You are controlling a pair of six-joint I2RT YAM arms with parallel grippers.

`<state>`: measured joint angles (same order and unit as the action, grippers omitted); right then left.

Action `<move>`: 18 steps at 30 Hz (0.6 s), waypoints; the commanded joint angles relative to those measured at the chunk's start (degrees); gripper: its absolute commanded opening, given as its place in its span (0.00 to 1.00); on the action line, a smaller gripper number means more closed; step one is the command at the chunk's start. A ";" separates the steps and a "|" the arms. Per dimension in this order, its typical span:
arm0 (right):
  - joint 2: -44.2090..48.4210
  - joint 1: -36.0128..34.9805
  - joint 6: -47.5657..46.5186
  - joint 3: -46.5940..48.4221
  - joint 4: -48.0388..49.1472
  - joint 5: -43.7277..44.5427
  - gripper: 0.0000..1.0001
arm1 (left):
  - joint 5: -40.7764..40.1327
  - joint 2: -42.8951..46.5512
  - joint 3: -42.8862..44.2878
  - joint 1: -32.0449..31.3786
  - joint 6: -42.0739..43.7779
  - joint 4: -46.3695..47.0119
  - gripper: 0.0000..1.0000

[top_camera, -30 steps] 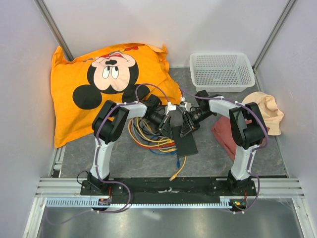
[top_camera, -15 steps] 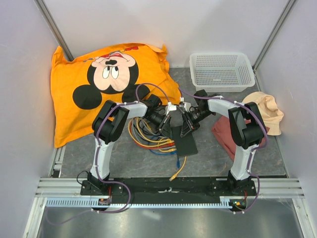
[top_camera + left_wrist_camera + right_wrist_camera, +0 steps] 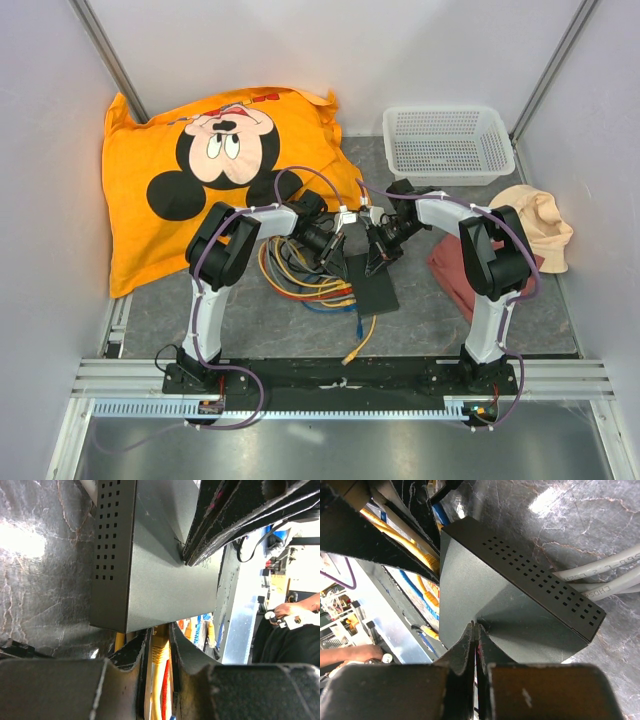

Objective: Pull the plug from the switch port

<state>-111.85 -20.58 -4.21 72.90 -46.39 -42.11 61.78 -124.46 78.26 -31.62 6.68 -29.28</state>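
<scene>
The switch [image 3: 368, 283] is a flat black box on the grey table, between both arms. In the left wrist view the switch [image 3: 155, 570] fills the upper middle, and a yellow plug [image 3: 160, 645] sits in its near edge. My left gripper [image 3: 159, 639] is shut on that yellow plug, its fingers [image 3: 135, 652] close on both sides. My right gripper [image 3: 476, 628] is shut, empty, with its tips pressed down on the top of the switch [image 3: 515, 605]. In the top view the left gripper [image 3: 338, 252] and right gripper [image 3: 375, 262] meet at the switch's far end.
A bundle of yellow, blue and red cables [image 3: 300, 280] lies left of the switch. Grey cables [image 3: 600, 575] leave its other side. An orange Mickey pillow [image 3: 210, 170] lies at the back left, a white mesh basket [image 3: 447, 143] at the back right, folded cloths [image 3: 540, 230] on the right.
Almost nothing has moved. The right arm's elbow has shifted slightly left and both grippers stay at the switch.
</scene>
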 commanded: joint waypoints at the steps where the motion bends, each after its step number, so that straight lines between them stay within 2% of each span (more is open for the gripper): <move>1: -6.10 -1.92 -3.53 -2.42 7.72 17.50 0.00 | -8.25 1.59 -0.91 0.24 5.63 -2.36 0.02; 5: -6.36 -2.01 -3.53 -2.42 7.63 17.67 0.00 | -9.57 1.94 -1.97 0.50 8.17 -3.33 0.02; 13: -6.80 -2.01 -3.61 -2.50 7.54 18.02 0.00 | -8.17 2.82 -2.67 2.08 8.09 -3.50 0.02; 18: -6.97 -1.92 -3.70 -2.42 7.46 17.85 0.00 | -1.84 1.86 -3.38 3.75 8.79 -3.77 0.02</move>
<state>-112.57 -20.95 -3.60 73.58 -46.81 -42.26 61.52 -122.76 76.44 -30.57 10.70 -29.82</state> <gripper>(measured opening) 0.007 0.218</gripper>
